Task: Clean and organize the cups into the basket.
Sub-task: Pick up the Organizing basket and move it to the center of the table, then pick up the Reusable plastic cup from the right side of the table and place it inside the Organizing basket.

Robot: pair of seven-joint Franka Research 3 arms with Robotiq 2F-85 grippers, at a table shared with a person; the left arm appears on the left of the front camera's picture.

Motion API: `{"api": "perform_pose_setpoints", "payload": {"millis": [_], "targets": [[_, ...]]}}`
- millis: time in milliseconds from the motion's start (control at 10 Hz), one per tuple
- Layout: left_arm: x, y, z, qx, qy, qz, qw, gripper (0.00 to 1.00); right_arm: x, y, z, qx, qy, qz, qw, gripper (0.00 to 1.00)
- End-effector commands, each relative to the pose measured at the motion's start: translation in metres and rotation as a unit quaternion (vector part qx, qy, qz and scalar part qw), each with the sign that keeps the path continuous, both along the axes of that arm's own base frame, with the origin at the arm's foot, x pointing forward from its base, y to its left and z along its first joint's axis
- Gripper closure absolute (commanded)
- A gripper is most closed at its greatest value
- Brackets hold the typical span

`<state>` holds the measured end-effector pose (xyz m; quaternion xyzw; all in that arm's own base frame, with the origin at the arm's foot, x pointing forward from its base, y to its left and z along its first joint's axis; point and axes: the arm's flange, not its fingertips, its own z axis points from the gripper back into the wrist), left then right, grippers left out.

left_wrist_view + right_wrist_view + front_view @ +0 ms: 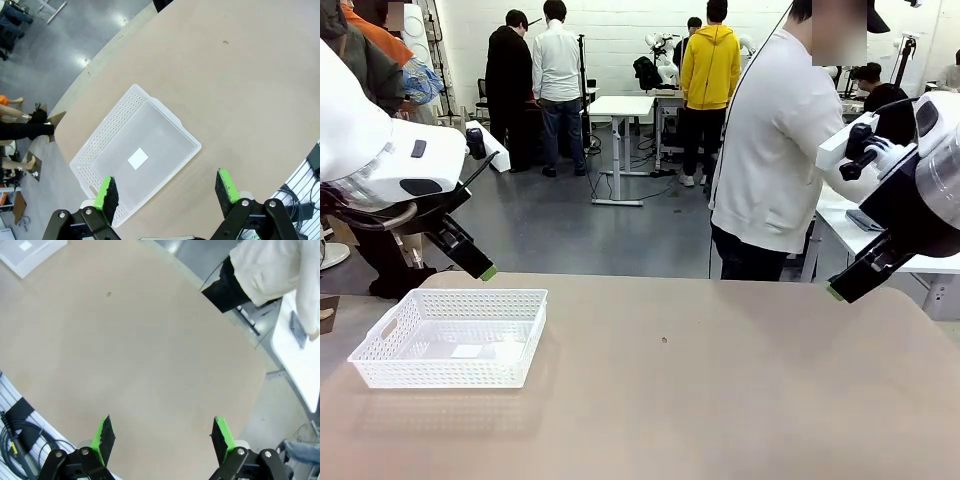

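1. Tabletop point(720, 400): tan, rounded far corners. Its near edge is cut off in the front view
2. Person point(770, 160): white top, dark trousers. Stands past the far edge toward the robot's right, turned to a white side table point(840, 215). The hands are mostly masked by the right arm, so can't tell if they hold anything
3. Basket point(445, 372): upright on the robot's left part of the tabletop, near that edge, with its long axis running left-right in the front view
4. Left gripper point(167, 192): jaws wide open, holding nothing. It hangs above the basket's far side, clear of the rim, and its wrist view looks down into the basket point(112, 125), which lies diagonal to the finger line. This arm is plainly the nearer one for any drop-in
5. Right gripper point(162, 435): jaws wide open, empty, raised over the far right of the tabletop. The basket point(30, 252) is well apart, clipped at the corner of its wrist view
6. White patch point(138, 158) on the basket floor: probably a label, print unreadable. Nothing else is inside
7. Speck point(664, 340): mid-tabletop, between the two grippers, too small to identify
8. Cups: can't place them from these views. Judgement: the next move waits on where they turn up; the left arm suits the basket side, the right arm anything coming from the person
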<state>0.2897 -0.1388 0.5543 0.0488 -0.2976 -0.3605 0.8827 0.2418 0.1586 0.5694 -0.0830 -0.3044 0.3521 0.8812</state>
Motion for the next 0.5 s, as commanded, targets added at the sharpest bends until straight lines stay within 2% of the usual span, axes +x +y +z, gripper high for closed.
{"api": "perform_pose_setpoints", "payload": {"millis": [0,100,200,300,400], "targets": [[0.003,0.019,0.016,-0.207,0.046,-0.048,0.976,0.0,0.001,-0.028,0.015,0.143,0.058,-0.009,0.988,0.0],[0.01,0.045,0.024,-0.421,0.129,-0.061,0.896,0.0,0.011,-0.055,0.012,0.261,0.152,-0.012,0.953,0.0],[0.017,0.071,0.023,-0.54,0.19,-0.066,0.817,0.0,0.018,-0.084,0.005,0.361,0.212,0.001,0.908,0.0],[0.027,0.099,0.012,-0.629,0.227,-0.054,0.742,0.0,0.028,-0.118,-0.005,0.471,0.269,0.013,0.84,0.0],[0.039,0.122,-0.003,-0.68,0.253,-0.04,0.688,0.0,0.04,-0.149,-0.021,0.545,0.309,0.006,0.779,0.0]]}}
